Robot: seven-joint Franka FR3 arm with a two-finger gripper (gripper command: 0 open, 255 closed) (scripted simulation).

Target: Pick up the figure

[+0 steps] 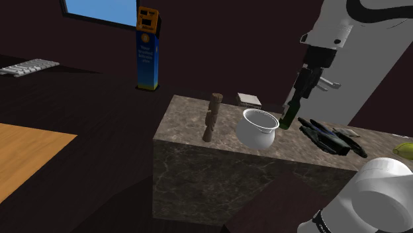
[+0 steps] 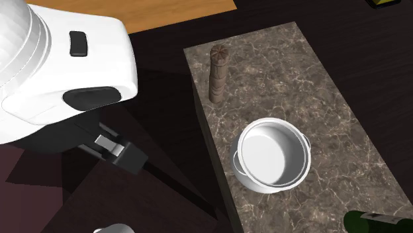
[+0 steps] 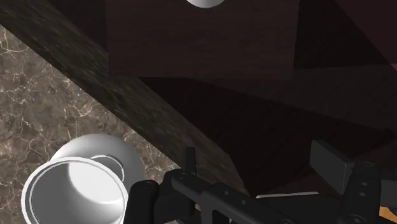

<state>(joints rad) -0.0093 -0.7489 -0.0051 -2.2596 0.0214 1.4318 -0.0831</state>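
The figure is a slim brown carved post standing upright near the left end of a marble-topped counter. From above, the figure stands close to the counter's edge. My black gripper hangs high in the air, well to the shoulder view's right of the figure and beyond a white pot. In the second exterior view the gripper hangs under the white arm, off the side of the counter. Nothing is seen in its grasp.
The white pot sits mid-counter. A dark green bottle, black tools and a yellow item occupy the counter's right part, and a small box sits behind the pot. A blue stand rises behind.
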